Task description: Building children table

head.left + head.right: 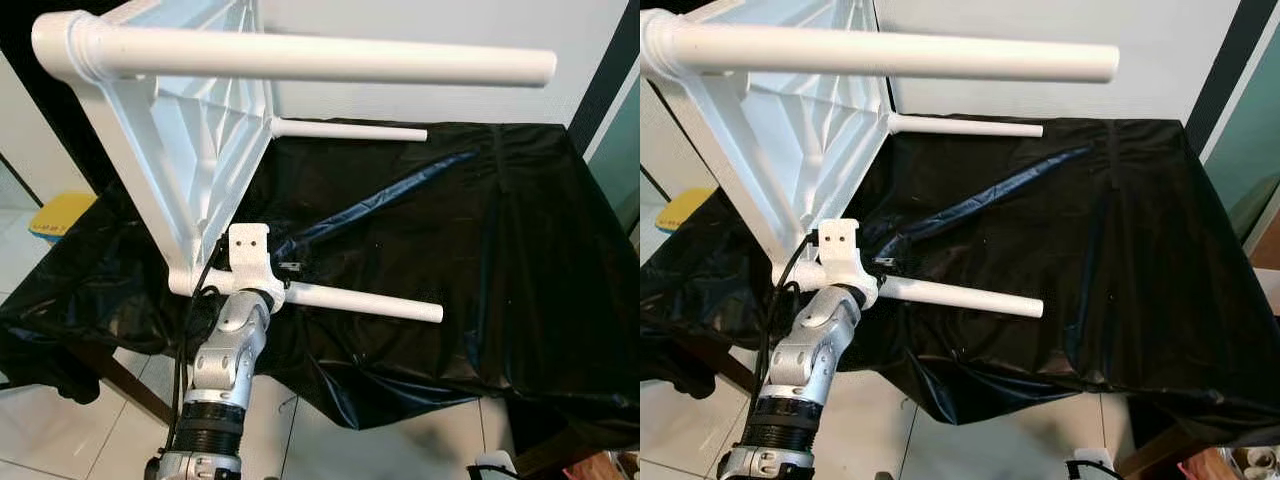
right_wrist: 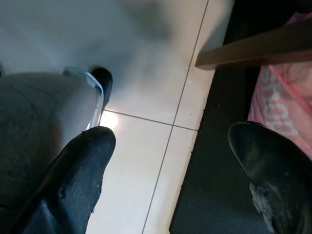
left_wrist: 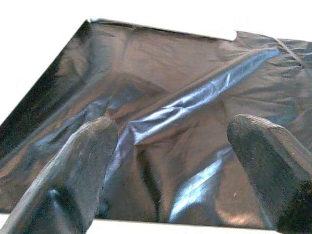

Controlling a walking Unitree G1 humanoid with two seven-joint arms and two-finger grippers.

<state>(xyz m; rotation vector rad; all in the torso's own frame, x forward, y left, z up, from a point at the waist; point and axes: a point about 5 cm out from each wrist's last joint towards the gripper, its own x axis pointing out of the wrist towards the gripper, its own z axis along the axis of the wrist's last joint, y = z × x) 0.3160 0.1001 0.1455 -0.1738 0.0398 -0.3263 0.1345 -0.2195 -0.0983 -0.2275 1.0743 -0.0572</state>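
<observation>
A white children's table [image 1: 200,140] stands tipped on its edge at the left of the black-covered table [image 1: 500,230], its ribbed underside facing right. Three white legs point right: a near upper leg [image 1: 320,58], a far leg [image 1: 350,130] and a lower leg [image 1: 365,304]. My left gripper [image 1: 287,266] is at the base of the lower leg, by the tabletop's bottom corner. In the left wrist view its fingers [image 3: 83,165] stand apart over the black sheet, with a white strip across the gap near the palm. My right gripper [image 2: 170,141] hangs open above the floor tiles.
The black sheet [image 1: 1120,220] is creased, with a shiny fold down its middle, and drapes over the front edge. A yellow object [image 1: 60,215] lies on the floor at the left. A wooden table leg [image 1: 125,378] shows below the sheet. A pink bag [image 2: 282,102] is near the right gripper.
</observation>
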